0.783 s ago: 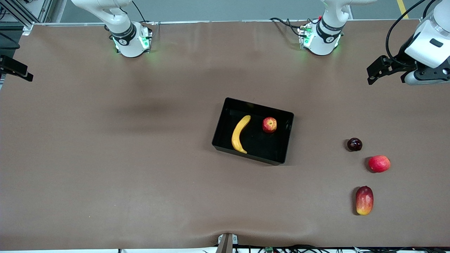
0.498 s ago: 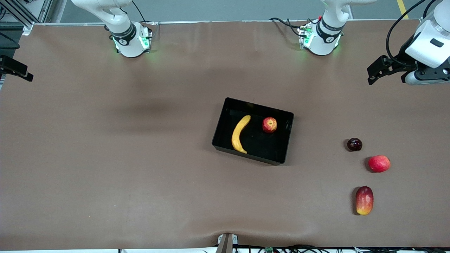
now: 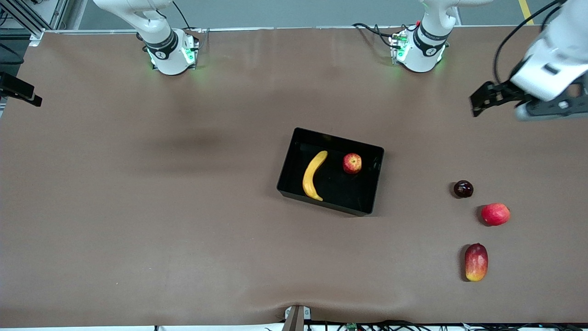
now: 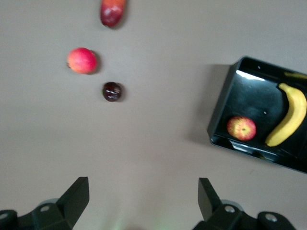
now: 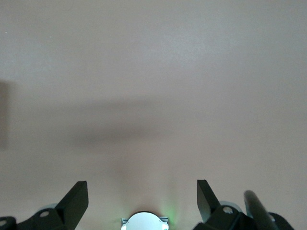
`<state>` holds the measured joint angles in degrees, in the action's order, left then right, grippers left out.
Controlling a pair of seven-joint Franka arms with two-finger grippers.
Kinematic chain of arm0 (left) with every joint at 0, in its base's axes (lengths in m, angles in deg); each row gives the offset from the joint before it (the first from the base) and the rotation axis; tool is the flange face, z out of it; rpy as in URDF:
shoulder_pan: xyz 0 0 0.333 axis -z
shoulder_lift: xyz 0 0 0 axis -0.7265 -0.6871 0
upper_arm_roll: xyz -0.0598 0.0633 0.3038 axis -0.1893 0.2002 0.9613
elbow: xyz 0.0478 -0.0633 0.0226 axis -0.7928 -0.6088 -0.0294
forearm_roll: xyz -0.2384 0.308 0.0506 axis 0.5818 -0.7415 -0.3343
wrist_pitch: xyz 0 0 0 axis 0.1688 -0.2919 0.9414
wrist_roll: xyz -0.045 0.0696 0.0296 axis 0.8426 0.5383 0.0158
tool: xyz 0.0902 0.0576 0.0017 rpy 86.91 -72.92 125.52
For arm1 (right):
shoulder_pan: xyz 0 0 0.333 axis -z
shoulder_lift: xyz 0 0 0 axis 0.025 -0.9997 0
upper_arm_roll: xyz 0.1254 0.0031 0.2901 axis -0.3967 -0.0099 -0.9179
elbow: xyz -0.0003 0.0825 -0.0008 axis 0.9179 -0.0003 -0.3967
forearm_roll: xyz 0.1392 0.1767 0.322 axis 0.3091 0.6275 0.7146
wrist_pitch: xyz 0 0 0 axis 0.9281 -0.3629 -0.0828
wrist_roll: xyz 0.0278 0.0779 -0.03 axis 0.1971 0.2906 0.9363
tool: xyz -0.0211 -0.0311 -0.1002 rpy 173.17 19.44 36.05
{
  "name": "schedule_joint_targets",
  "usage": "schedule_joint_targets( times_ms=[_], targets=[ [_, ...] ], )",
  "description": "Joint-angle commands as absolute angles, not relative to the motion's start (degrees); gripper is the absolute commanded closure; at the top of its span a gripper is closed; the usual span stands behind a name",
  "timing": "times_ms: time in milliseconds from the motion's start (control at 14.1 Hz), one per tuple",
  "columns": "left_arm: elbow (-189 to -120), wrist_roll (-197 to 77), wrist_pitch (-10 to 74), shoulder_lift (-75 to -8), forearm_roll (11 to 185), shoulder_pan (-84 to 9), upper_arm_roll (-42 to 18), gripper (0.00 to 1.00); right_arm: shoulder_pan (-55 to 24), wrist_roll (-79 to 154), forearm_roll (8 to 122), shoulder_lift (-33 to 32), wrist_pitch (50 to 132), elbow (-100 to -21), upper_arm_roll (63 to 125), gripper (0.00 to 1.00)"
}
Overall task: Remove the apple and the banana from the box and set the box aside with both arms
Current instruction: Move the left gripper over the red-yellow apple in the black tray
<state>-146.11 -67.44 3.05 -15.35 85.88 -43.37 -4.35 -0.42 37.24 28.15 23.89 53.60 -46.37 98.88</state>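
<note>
Mid-table sat the box (image 3: pixel 349 191), black and low-walled, skewed a little to the table edges. Both fruits were inside it and nothing had been lifted out yet.

- Apple (image 3: pixel 352 163): on the box floor, in the end toward the left arm's base, close to the farther wall.
- Banana (image 3: pixel 313 175): in the end toward the right arm. Its long axis ran from the nearer wall to the farther wall, slightly slanted, with the bend bowing toward the right arm's end. It lay apart from the apple.
- Left gripper (image 3: pixel 477 102): up in the air over bare mat at the left arm's end of the table, jaws spread wide and holding nothing. In the left wrist view its fingers (image 4: pixel 76 194) framed empty mat, with the box off to one side.
- Right gripper (image 5: pixel 142 191): also released and empty, over bare mat close to its own base (image 5: pixel 144 221). That arm was waiting.

Key relation: from the left jaws the box lay toward the table's middle and nearer the camera, well apart, and the apple was the first fruit on that line. I judged the left arm the better one for the apple and the right arm for the banana, gripping across the banana's width.

Three stray fruits lay well clear of the box at the left arm's end: a dark plum (image 3: pixel 463 189), a red fruit (image 3: pixel 495 214) and a mango (image 3: pixel 476 262). The left arm's path to the box would pass well clear of them, and they were not targets.

Writing: I could read none. The marks on the arms' dark bands were too small to make out.
</note>
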Motion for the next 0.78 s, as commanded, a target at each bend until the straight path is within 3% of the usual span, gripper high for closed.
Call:
schedule_joint_targets(
  times_ms=[0, 285, 498, 711],
  targets=[
    [-145.69, -72.13, 4.21, -20.11, 85.47, -42.2, -9.16, 0.0, 1.34, 36.91, 29.52, 23.64, 53.19, -45.99, 98.07, 0.0],
    [-155.08, -84.7, 18.16, -23.19, 84.94, -41.94, -16.46, 0.0, 1.34, 37.09, 29.78, 23.64, 53.19, -45.99, 98.07, 0.0],
    [-161.24, -86.12, 28.71, -25.83, 83.8, -39.13, -17.0, 0.0, 1.43, 37.09, 29.78, 23.64, 53.19, -45.99, 98.07, 0.0],
    [-162.57, -89.1, 32.86, -30.39, 82.75, -36.41, -17.09, 0.0, 1.52, 37.09, 29.87, 23.64, 53.19, -45.99, 98.07, 0.0]
  ],
)
